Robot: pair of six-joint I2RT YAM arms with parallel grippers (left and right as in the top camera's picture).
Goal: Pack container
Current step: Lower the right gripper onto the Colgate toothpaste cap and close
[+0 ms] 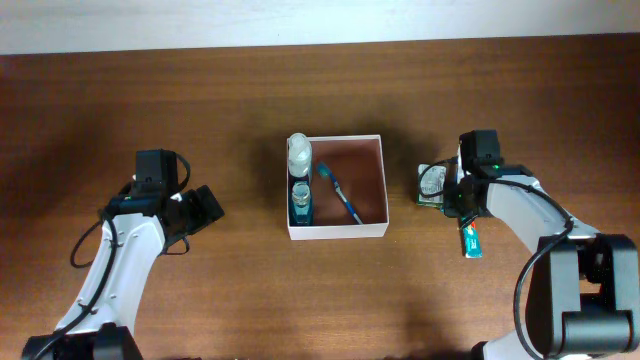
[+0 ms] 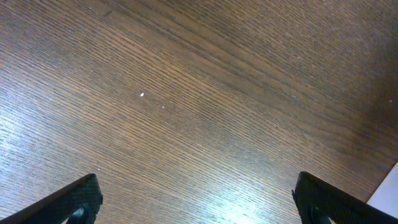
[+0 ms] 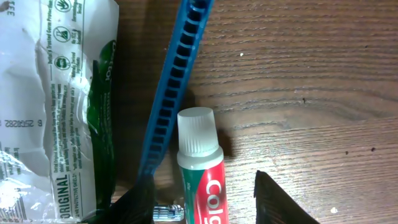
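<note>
The container (image 1: 337, 231), a square white-walled box with a reddish-brown inside, sits mid-table. It holds a clear bottle (image 1: 299, 151), a blue bottle (image 1: 301, 200) and a blue toothbrush (image 1: 340, 195). My right gripper (image 1: 465, 213) is open to the container's right. In the right wrist view its fingers (image 3: 202, 186) stand either side of a red, green and white toothpaste tube (image 3: 200, 168) lying on the table (image 1: 471, 240), with gaps showing on both sides. My left gripper (image 1: 205, 208) is open and empty over bare wood (image 2: 196, 190), left of the container.
A blue comb (image 3: 174, 87) lies just left of the toothpaste. A crumpled green-and-white packet (image 3: 50, 106) lies beyond it, between my right gripper and the container (image 1: 431, 185). A white edge (image 2: 388, 186) shows at the left wrist view's lower right corner.
</note>
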